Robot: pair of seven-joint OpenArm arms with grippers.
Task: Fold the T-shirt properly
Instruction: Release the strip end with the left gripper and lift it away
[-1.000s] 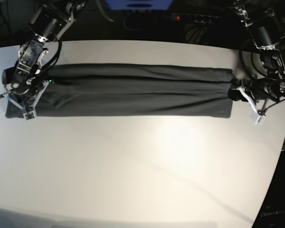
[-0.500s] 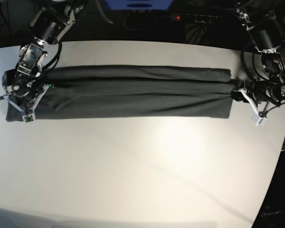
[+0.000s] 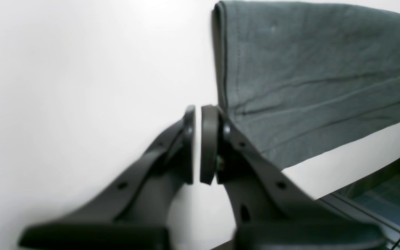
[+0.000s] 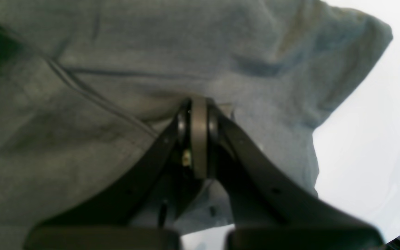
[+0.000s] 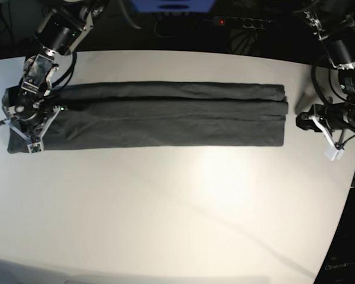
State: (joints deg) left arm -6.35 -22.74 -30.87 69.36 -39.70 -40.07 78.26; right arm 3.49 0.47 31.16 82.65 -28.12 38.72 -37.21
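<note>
Two arms at the ends of one long dark strip: the T-shirt [image 5: 148,115] lies on the white table [image 5: 177,207], folded lengthwise into a narrow band running across the far half of the base view. Top layer edge runs along the band's length, a ridge of cloth along the far side.

Right gripper [image 4: 199,104] sits over the shirt's end at the base view's left. Its jaws are pressed fully together, pads meeting face to face, tips down against the grey cloth. Whether any fabric is pinched between the pads cannot be told from the wrist view; cloth bunches slightly right at the tips. A seam line runs diagonally past the gripper's left side in that view. Bare table shows at the right edge.

Left gripper [image 3: 197,114] is off the shirt, just beside its other end at the base view's right [image 5: 310,123]. Jaws nearly together, only a thin slit between the pads, nothing in it. Hemmed shirt edge [image 3: 222,55] lies just right of the tips in the wrist view, stitching visible, not touching the pads. Gripper hangs over bare white table.

No containers anywhere in view.
</note>
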